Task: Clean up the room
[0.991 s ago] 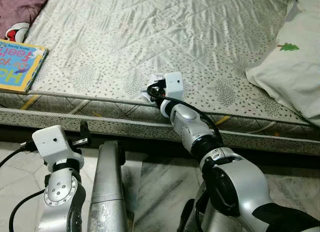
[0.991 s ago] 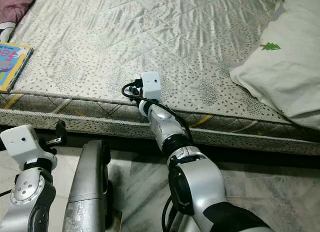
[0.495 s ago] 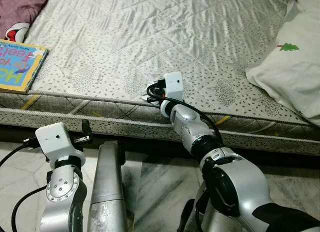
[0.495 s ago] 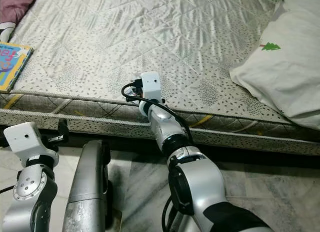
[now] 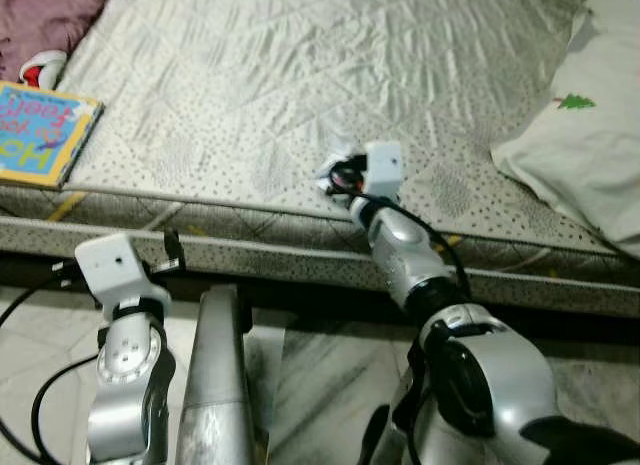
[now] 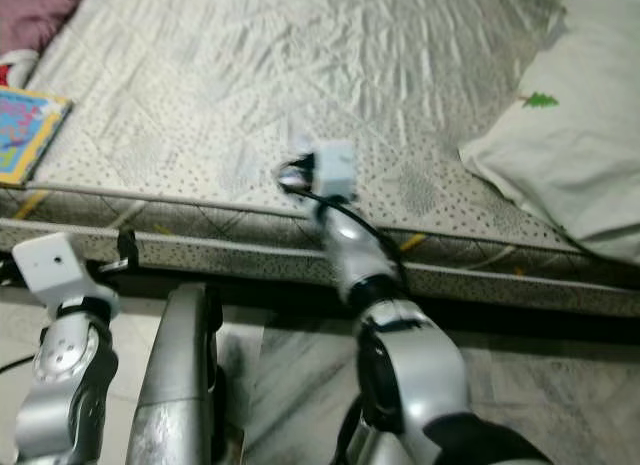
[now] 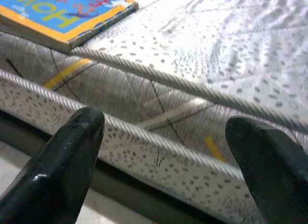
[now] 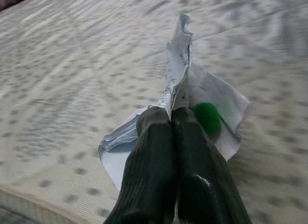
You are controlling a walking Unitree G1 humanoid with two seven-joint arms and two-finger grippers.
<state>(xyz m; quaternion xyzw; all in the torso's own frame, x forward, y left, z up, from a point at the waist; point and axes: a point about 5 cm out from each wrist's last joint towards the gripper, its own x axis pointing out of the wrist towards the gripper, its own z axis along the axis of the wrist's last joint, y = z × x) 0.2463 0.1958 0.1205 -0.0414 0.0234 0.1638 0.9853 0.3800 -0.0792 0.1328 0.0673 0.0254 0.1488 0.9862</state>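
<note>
On the mattress (image 5: 250, 75), book (image 5: 40, 130) and pillow (image 5: 590, 135) rest.

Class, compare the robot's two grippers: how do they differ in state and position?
The right gripper is shut, pinching a white wrapper; the left gripper is open and holds nothing. The right reaches over the mattress; the left sits lower, facing its side. Both have black fingers.

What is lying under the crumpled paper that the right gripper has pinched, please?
The crumpled paper lies on the speckled mattress, near its edge. The right gripper is shut on a raised fold. The paper and fingers hide whatever lies directly beneath.
</note>
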